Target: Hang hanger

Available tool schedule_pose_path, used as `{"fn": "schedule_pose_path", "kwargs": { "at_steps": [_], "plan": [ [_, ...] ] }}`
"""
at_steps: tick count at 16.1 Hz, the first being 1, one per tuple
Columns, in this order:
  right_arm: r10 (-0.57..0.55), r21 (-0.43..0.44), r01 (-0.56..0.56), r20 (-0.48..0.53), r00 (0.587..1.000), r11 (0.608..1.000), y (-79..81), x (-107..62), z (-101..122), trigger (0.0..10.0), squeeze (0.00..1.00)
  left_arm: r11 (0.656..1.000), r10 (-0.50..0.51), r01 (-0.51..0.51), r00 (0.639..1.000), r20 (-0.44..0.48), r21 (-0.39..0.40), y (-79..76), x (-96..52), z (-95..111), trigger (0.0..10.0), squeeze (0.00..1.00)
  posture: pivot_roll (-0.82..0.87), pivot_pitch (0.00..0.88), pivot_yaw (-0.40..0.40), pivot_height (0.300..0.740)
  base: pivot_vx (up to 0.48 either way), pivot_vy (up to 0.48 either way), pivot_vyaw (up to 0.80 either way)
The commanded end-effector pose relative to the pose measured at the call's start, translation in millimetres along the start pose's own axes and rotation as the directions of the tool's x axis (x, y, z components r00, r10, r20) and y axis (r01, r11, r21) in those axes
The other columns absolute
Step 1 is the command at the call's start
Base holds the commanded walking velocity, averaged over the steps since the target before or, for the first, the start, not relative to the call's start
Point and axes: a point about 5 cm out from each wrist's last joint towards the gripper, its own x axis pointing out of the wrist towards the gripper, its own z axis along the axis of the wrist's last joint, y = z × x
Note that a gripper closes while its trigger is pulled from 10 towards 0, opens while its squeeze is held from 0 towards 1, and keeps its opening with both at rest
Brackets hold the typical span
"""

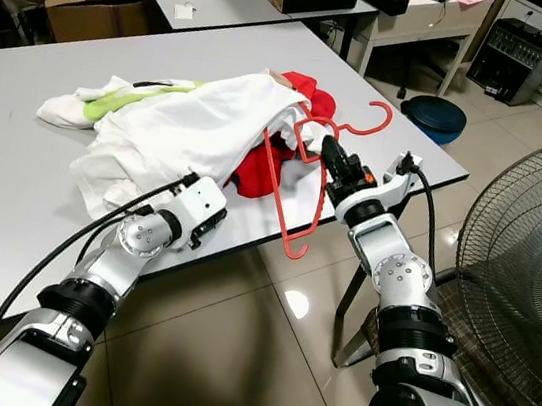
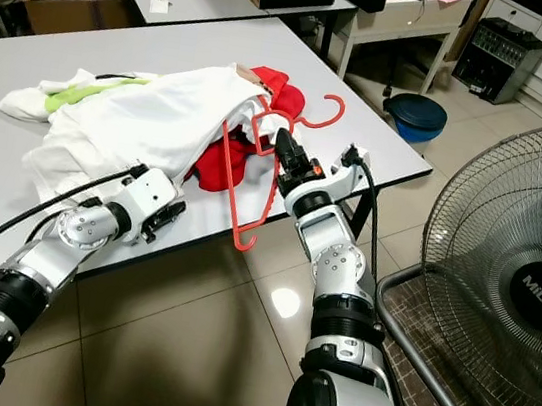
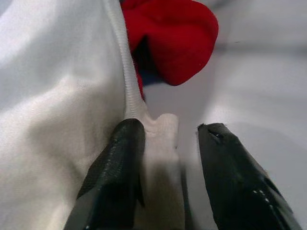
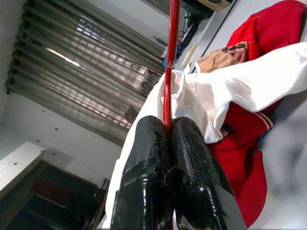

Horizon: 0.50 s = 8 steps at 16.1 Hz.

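Hanger [image 1: 299, 182] stands tilted at the table's [image 1: 11, 187] edge; our right gripper [image 4: 168, 132] pinches its rod, hook at one o'clock. Our left gripper [image 3: 165, 139], fingers apart, straddles white cloth [image 1: 175, 129].

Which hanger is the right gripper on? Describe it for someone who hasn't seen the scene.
Find the white table and its clothes pile. At the pile's right edge, the red hanger overhangs the table edge, the right gripper shut on its bar: thin red plastic among soft cloth.
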Motion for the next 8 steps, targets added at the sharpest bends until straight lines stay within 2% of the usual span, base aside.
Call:
{"fn": "schedule_pose_path", "kwargs": {
  "at_steps": [1,8],
  "plan": [
    [0.020,-0.005,-0.020,-0.012,1.000,1.000,6.0,4.0,-0.5,10.0,0.00,0.998,-0.055,0.051,0.993,-0.101,-0.042,-11.0,-1.9,-20.7,0.0,0.00,0.01,0.000,0.039,0.740,0.000,0.000,0.00],
    [0.017,-0.006,-0.018,-0.014,1.000,1.000,5.9,4.2,-0.5,10.0,0.00,0.990,-0.062,0.045,0.990,-0.128,-0.134,-11.9,-2.0,-26.3,0.0,0.00,0.01,0.000,0.035,0.740,0.000,0.000,0.00]
  ]
}}
